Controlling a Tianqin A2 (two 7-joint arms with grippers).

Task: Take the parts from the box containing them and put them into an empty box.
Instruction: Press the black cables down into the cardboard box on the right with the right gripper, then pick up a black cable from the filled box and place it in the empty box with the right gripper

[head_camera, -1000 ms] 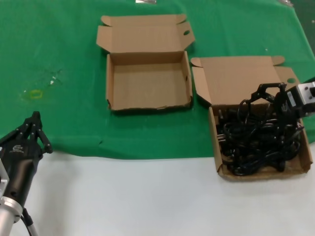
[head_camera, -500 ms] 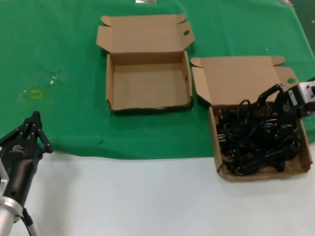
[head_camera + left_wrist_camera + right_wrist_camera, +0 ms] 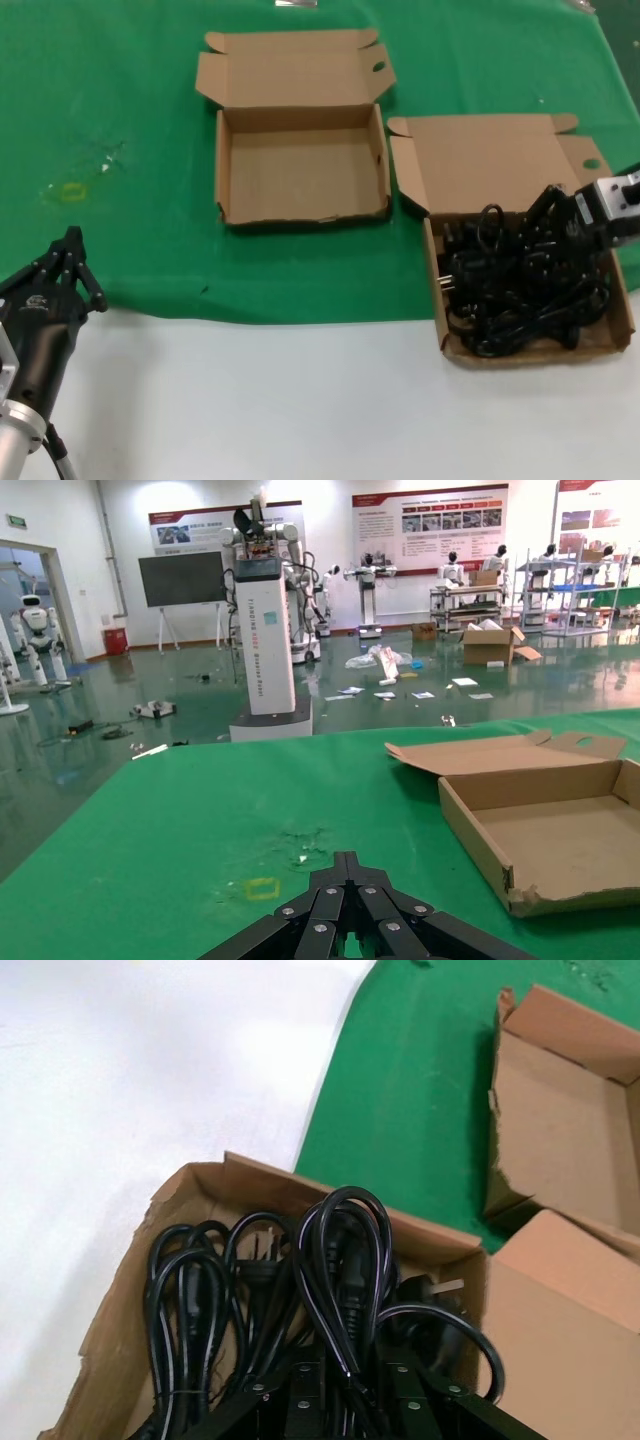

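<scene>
Lowered since before, the right end effector (image 3: 556, 222) sits in the full box (image 3: 620, 335) among cords (image 3: 520, 285), closed on them; the other box (image 3: 228, 165) is empty; the left end effector (image 3: 66, 262) idles closed.

Over the last second our right gripper (image 3: 556, 212) sank from just above the tangle of black cords (image 3: 520, 282) down into it, at the far right side of the box containing them (image 3: 623, 335). Its fingers, which had stood spread and clear of the pile, drew together as they dropped, and they came to sit low among the loops. In the right wrist view a cord loop (image 3: 345, 1260) ended up between them.
</scene>
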